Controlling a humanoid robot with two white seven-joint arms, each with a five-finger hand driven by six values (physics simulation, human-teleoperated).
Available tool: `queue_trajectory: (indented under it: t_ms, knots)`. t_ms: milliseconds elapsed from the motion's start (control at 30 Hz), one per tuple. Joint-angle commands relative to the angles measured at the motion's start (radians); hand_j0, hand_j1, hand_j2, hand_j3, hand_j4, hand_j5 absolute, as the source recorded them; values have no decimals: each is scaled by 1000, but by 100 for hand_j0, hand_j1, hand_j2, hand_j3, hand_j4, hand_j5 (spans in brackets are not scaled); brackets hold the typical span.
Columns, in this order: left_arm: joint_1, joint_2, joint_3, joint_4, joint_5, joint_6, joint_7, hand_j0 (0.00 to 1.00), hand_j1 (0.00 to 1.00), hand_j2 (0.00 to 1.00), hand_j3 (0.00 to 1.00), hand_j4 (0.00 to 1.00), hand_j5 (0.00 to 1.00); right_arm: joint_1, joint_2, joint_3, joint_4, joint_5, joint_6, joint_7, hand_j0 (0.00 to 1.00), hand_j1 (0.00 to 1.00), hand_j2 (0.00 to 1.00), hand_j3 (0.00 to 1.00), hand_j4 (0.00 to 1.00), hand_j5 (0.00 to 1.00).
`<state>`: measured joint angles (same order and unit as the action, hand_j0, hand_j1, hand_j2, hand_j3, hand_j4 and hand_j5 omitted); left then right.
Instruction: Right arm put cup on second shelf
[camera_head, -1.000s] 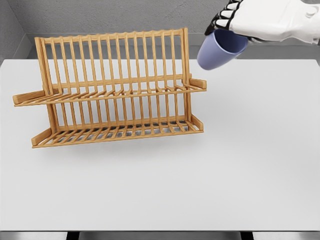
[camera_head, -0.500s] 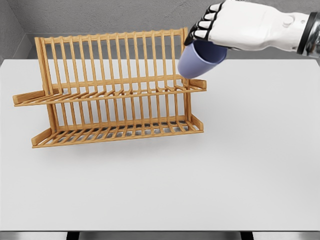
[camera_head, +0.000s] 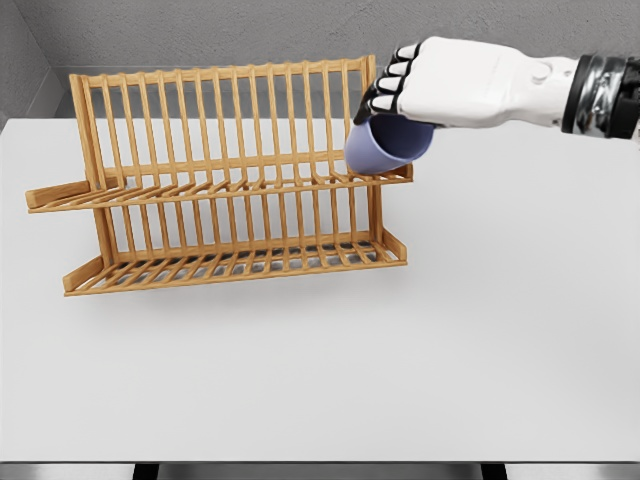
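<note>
Below and left of the right hand (camera_head: 440, 85) lies the rack's lower tier; the upper shelf (camera_head: 220, 185) sits just beneath the hand. Its fingers are wrapped around the tilted cup (camera_head: 385, 145), held at that shelf's right end, apparently not set down; lowering and release remain

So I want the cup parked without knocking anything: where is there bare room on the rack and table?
Both shelves of the wooden rack hold nothing, from the left end to the cup. The white table is bare in front of and right of the rack. It is crowded only at the upper shelf's right end, under the right hand.
</note>
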<state>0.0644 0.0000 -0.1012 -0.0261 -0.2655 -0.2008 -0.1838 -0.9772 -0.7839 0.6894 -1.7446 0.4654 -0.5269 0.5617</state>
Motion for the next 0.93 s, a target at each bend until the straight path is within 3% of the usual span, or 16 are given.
queue_trajectory:
  t_ms: [0, 133, 167, 400, 433, 500, 533, 633, 667, 700, 800, 900]
  knots:
    - [0, 0, 0, 0, 0, 0, 0, 100, 100, 100, 100, 100, 100, 0, 0, 24, 0, -4, 2, 12, 66, 66, 66, 66, 66, 66]
    - [0, 0, 0, 0, 0, 0, 0, 100, 100, 100, 100, 100, 100, -2, 6, 35, 2, -4, 15, 12, 70, 70, 70, 70, 70, 70]
    - [0, 0, 0, 0, 0, 0, 0, 100, 100, 100, 100, 100, 100, 0, 6, 35, 2, -4, 15, 12, 100, 100, 100, 100, 100, 100]
    - [0, 0, 0, 0, 0, 0, 0, 100, 100, 100, 100, 100, 100, -2, 5, 35, -1, -4, 13, 12, 100, 100, 100, 100, 100, 100]
    - [0, 0, 0, 0, 0, 0, 0, 100, 100, 100, 100, 100, 100, -6, -3, -5, -3, -2, 13, 12, 100, 100, 100, 100, 100, 100]
    - [0, 0, 0, 0, 0, 0, 0, 100, 100, 100, 100, 100, 100, 11, -14, -232, -6, -4, -4, 27, 100, 100, 100, 100, 100, 100]
    - [0, 0, 0, 0, 0, 0, 0, 100, 100, 100, 100, 100, 100, 35, -12, -304, -3, -2, -4, 49, 100, 100, 100, 100, 100, 100]
    - [0, 0, 0, 0, 0, 0, 0, 100, 100, 100, 100, 100, 100, 236, 24, -551, -4, -1, -22, 49, 100, 100, 100, 100, 100, 100]
    - [0, 0, 0, 0, 0, 0, 0, 100, 100, 100, 100, 100, 100, 270, 90, -571, -4, -1, -45, 49, 100, 100, 100, 100, 100, 100]
    - [0, 0, 0, 0, 0, 0, 0, 100, 100, 100, 100, 100, 100, 308, 115, -594, -4, -1, -59, 49, 100, 100, 100, 100, 100, 100]
    - [0, 0, 0, 0, 0, 0, 0, 100, 100, 100, 100, 100, 100, 448, 130, -597, -7, 1, -84, 49, 100, 100, 100, 100, 100, 100]
    - [-5, 0, -2, 0, 0, 0, 0, 100, 100, 100, 100, 100, 100, 472, 132, -596, -6, 1, -84, 49, 100, 100, 100, 100, 100, 100]
